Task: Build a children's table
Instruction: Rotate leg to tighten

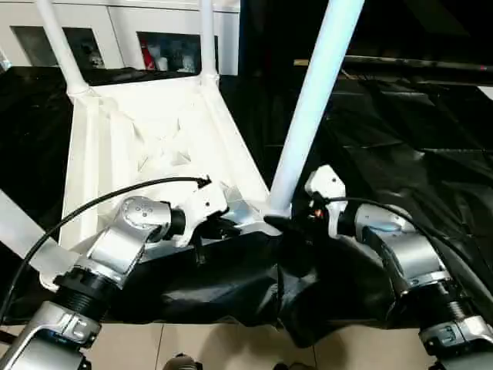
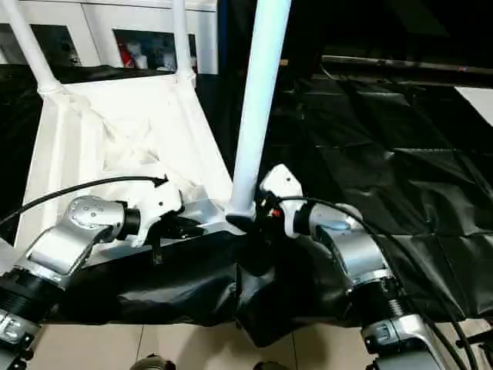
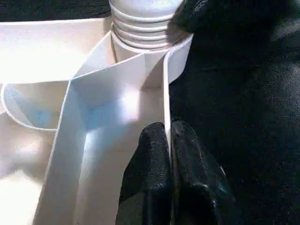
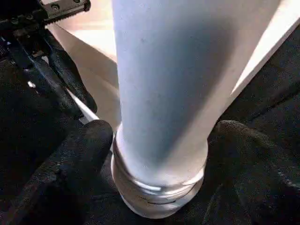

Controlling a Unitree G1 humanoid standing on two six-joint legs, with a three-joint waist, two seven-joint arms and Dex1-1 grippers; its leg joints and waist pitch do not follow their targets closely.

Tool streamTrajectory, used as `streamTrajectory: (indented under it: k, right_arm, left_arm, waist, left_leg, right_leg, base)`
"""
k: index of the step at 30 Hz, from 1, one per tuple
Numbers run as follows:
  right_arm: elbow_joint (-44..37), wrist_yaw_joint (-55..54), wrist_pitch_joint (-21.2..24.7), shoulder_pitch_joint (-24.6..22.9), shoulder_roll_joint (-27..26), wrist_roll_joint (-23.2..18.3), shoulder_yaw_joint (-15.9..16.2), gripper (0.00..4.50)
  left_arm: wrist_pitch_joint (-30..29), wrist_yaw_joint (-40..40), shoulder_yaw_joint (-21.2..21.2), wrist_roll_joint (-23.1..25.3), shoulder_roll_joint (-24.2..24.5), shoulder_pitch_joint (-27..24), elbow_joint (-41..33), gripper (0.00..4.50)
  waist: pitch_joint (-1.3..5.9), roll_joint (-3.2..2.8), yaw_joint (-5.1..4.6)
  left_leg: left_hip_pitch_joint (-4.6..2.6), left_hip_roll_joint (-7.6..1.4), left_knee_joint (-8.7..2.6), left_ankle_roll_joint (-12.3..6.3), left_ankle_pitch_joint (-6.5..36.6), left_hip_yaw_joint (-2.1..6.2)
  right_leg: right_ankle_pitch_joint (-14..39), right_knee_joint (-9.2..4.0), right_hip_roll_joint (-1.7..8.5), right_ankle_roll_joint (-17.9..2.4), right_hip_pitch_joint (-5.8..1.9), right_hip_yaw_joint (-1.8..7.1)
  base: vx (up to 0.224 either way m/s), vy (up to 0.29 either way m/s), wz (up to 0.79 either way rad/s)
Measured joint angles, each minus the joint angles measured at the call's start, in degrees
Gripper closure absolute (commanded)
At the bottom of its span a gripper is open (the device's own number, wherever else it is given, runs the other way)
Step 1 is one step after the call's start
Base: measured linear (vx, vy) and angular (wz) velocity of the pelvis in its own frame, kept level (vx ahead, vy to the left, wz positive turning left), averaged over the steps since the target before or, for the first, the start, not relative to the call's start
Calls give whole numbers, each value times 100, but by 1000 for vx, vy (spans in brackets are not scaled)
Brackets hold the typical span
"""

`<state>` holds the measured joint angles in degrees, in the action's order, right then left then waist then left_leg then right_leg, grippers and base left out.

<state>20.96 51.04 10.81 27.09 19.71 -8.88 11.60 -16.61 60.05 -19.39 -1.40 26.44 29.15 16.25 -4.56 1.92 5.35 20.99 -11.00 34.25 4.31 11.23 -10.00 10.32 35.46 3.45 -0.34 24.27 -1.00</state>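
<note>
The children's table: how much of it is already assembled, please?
The tabletop lies upside down with two far legs standing in their sockets. The left end effector pinches its near rim while the right end effector straddles the third leg, threads still showing. A fourth-corner leg is seen standing.

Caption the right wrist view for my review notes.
Right gripper straddles the table leg at its threaded base, open.
</note>
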Motion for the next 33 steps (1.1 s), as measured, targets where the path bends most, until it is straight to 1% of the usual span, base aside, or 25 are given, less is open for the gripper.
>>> streamTrajectory:
  k: [1, 2, 3, 7, 8, 9, 10, 15, 22, 24, 25, 27, 29, 31, 33]
  right_arm:
    - [2, 1, -12, 0, -4, -1, 0, 85]
    - [6, 2, -27, 0, -16, -4, -1, 107]
    - [11, 3, -30, 0, -33, -5, -3, 107]
    - [44, 18, -39, 1, -74, -14, -3, 138]
    - [54, 21, -47, 1, -79, -20, -3, 138]
    - [59, 23, -53, 1, -80, -22, -3, 161]
    - [72, 26, -71, 1, -81, -24, -3, 167]
    - [168, 57, -161, 2, -100, -59, -17, 186]
    - [257, -113, -252, 0, -185, -14, -42, 189]
    - [520, -728, -335, 26, -456, 47, -217, 189]
    - [654, -1065, -354, 88, -580, 81, -285, 189]
    - [981, -2054, -293, 258, -977, 158, -539, 189]
    - [1274, -2975, -235, 463, -1320, 221, -749, 189]
    - [1447, -3441, -231, 575, -1444, 260, -825, 189]
    - [1789, -3983, -266, 821, -1721, 325, -973, 189]
  left_arm:
    - [0, 0, 0, 0, 3, 0, 0, 450]
    - [0, 1, 0, 0, 5, 0, 1, 450]
    - [0, 4, 0, 0, 6, 0, 1, 450]
    - [5, 44, 1, 1, 17, 0, 7, 450]
    - [9, 44, 2, 2, 23, 1, 14, 450]
    - [15, 46, 3, 2, 27, 3, 24, 450]
    - [22, 49, 3, 2, 30, 6, 33, 450]
    - [26, 60, 5, 3, 38, 8, 52, 450]
    - [-14, -7, 32, 16, -41, 51, 139, 450]
    - [-155, -369, 52, 123, -294, 229, 402, 450]
    - [-227, -579, 61, 187, -400, 332, 540, 450]
    - [-366, -1181, 89, 331, -817, 616, 958, 450]
    - [-513, -1737, 179, 350, -1246, 865, 1397, 450]
    - [-565, -2025, 219, 348, -1474, 1010, 1641, 450]
    - [-531, -2435, 278, 380, -1792, 1251, 2089, 450]
  waist:
    - [0, 0, 0]
    - [0, 0, 0]
    - [0, 0, -1]
    - [0, 0, 7]
    - [0, 0, 7]
    - [0, 0, 7]
    - [0, 0, 7]
    - [0, 0, 7]
    - [0, 0, -1]
    - [0, 0, -14]
    - [1, -2, -23]
    - [1, -3, -37]
    - [5, -21, -28]
    - [10, -30, -20]
    - [27, -58, -14]
  left_leg:
    - [0, 0, 1, 0, 0, 0]
    - [0, 0, 2, 0, 0, 0]
    - [0, 0, 3, -1, -1, 1]
    - [1, 0, 10, -1, -1, 2]
    - [1, 0, 13, -1, 0, 2]
    - [1, 0, 16, -1, 0, 2]
    - [0, 0, 18, 0, 0, 3]
    - [0, 0, 22, 3, 2, 4]
    - [-4, 0, 23, 6, 1, 4]
    - [-9, 0, 25, 17, -3, 4]
    - [-23, 1, 26, 21, -5, 4]
    - [-41, 3, 22, 30, -10, 3]
    - [-42, 4, 20, 34, -12, 4]
    - [-41, 5, 14, 35, -13, 3]
    - [-37, 7, 15, 35, -14, 3]
  right_leg:
    - [0, 1, 0, 0, 0, 0]
    - [0, 3, 0, 0, 0, 0]
    - [0, 4, 0, 0, 0, 0]
    - [0, 11, 0, 0, 0, 0]
    - [0, 13, 1, 0, 0, 0]
    - [0, 15, 1, 0, 0, 0]
    - [0, 17, 2, 0, 0, 0]
    - [0, 25, 2, 0, 0, 0]
    - [0, 31, 2, 0, -4, 0]
    - [-4, 39, 3, -5, -23, 1]
    - [-9, 39, 3, -10, -25, 2]
    - [-19, 38, 3, -12, -31, 7]
    - [-20, 37, 4, -9, -34, 9]
    - [-20, 36, 3, -9, -38, 12]
    - [-20, 35, 4, -9, -46, 15]
  base:
    - [0, 0, 0]
    - [0, 0, 0]
    - [0, 0, 0]
    - [0, 0, 0]
    - [0, 0, 0]
    - [0, 0, 0]
    - [0, 0, 0]
    - [0, 0, 0]
    - [0, 0, 0]
    - [0, 0, 0]
    - [0, 0, 0]
    - [0, 0, 0]
    - [0, 0, 0]
    - [0, 0, 0]
    - [0, 0, 0]
